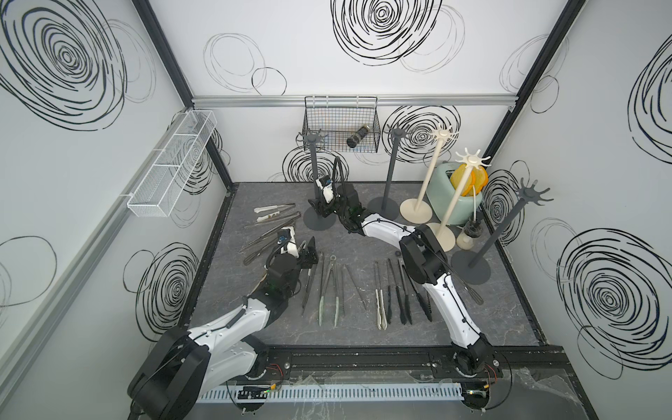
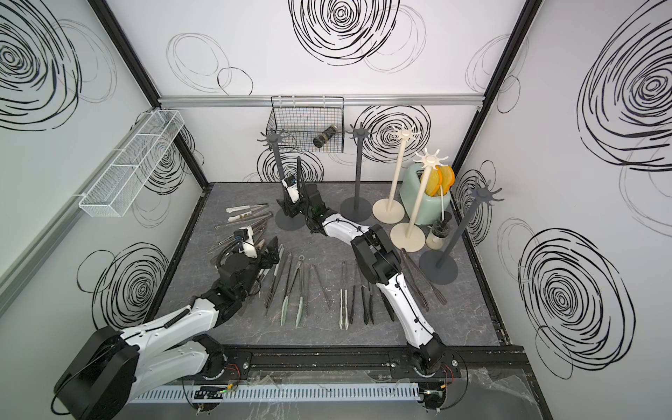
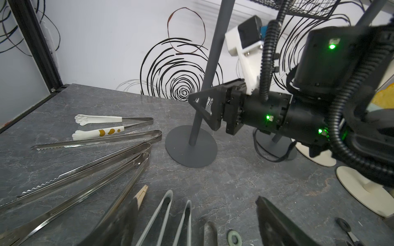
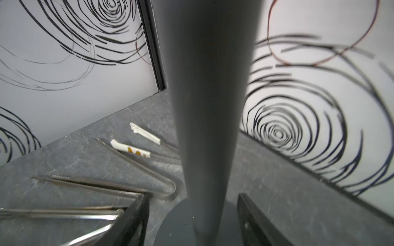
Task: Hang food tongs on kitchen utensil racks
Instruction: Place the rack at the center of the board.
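Several food tongs lie in a row across the front of the table, among them a green-tipped pair point(image 1: 329, 291) and black-tipped pairs point(image 1: 398, 291). More steel tongs point(image 3: 85, 174) and a white paw-tipped pair point(image 1: 272, 209) are piled at the left. My left gripper point(image 1: 309, 254) point(image 3: 196, 200) hangs open just above the row's far ends, holding nothing. My right gripper point(image 1: 322, 209) point(image 4: 190, 198) is low at the back-left dark grey utensil rack point(image 1: 314, 171). Its fingers stand apart on either side of the rack's pole point(image 4: 209, 127), with gaps showing.
More racks stand at the back and right: a dark grey one point(image 1: 392, 171), two cream ones point(image 1: 431, 171) point(image 1: 458, 196) and another dark grey one point(image 1: 502, 225). A green toaster point(image 1: 440, 182) and a small bottle point(image 1: 469, 236) sit behind them. A black wire basket point(image 1: 342, 123) and a white mesh tray point(image 1: 171, 163) hang on the walls.
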